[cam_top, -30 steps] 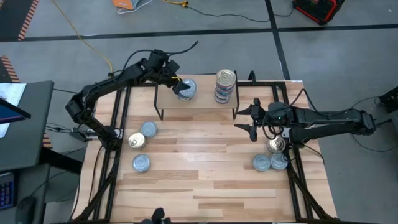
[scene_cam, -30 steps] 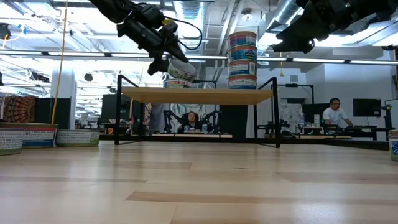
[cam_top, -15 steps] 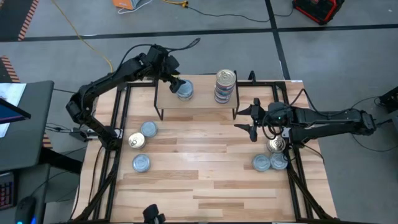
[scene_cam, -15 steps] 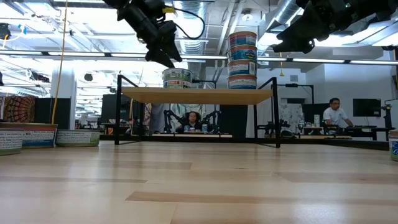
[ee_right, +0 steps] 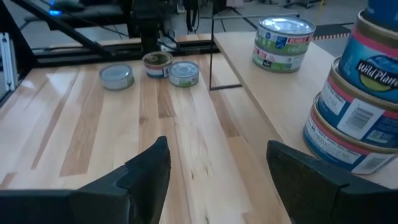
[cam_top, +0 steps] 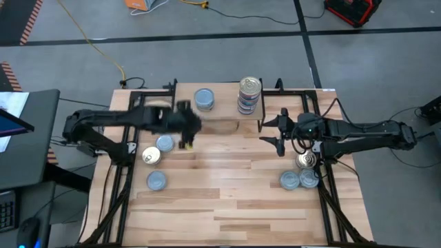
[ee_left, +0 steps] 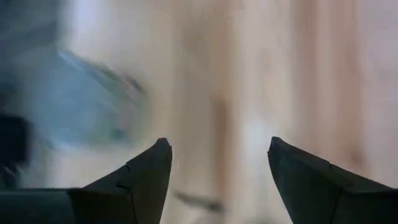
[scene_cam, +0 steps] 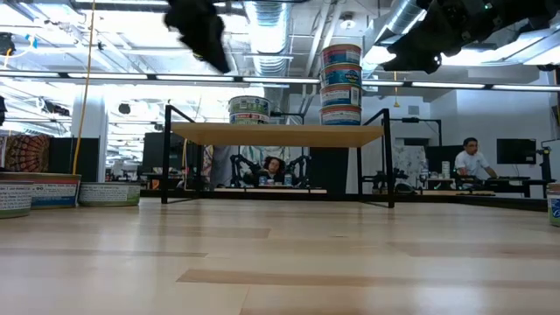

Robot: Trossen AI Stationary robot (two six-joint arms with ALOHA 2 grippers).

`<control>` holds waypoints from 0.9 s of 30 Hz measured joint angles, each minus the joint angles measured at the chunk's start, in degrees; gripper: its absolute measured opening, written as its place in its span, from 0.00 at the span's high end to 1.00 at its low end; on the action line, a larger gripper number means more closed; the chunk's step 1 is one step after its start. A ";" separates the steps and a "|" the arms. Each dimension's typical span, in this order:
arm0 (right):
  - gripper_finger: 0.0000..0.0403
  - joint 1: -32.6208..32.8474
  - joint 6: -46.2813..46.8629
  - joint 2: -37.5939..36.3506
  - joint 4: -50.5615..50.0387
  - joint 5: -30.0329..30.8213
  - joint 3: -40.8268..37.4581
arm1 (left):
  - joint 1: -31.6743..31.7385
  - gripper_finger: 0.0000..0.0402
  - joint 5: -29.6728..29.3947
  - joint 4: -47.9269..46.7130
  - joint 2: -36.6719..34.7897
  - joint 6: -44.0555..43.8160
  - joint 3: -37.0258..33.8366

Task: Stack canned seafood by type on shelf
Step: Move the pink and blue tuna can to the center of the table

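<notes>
Left tool (cam_top: 185, 129) open, empty, above tabletop (cam_top: 234, 200) near three loose tins (cam_top: 157, 160). Right tool (cam_top: 273, 131) open, empty, beside shelf (cam_top: 224, 117). Shelf carries short stack of two tins, tall stack (cam_top: 249, 94).

Overhead looks straight down, low camera level across the table (both share the shelf (cam_top: 217, 114)), wrists close.
</notes>
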 joint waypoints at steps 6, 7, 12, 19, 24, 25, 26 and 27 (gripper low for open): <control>0.28 0.00 2.32 -0.02 2.16 0.01 0.00 | -10.45 0.37 2.30 -17.52 -0.01 -23.80 -1.78; 0.28 0.00 2.98 -0.02 2.31 0.02 0.00 | -11.91 0.37 2.86 -19.37 0.01 -27.21 -2.35; 0.28 0.40 8.27 0.00 6.29 0.03 0.00 | -16.59 0.37 1.68 -27.34 0.02 -40.38 -8.52; 0.28 4.73 11.12 -0.01 9.07 0.07 0.00 | -17.65 0.37 0.24 -27.34 0.06 -49.33 -21.43; 0.28 6.79 9.34 0.00 10.10 0.09 0.00 | -17.66 0.37 -0.99 -26.50 0.06 -50.78 -26.70; 0.28 7.03 8.93 0.00 10.38 0.07 0.00 | -17.66 0.37 -1.00 -25.81 0.06 -50.62 -27.42; 0.28 7.10 8.65 0.00 10.74 0.07 0.00 | -17.66 0.37 -0.92 -24.85 0.06 -50.43 -28.05; 0.28 7.24 8.44 0.00 11.07 0.08 0.00 | -17.66 0.37 -0.66 -23.51 0.06 -50.10 -28.62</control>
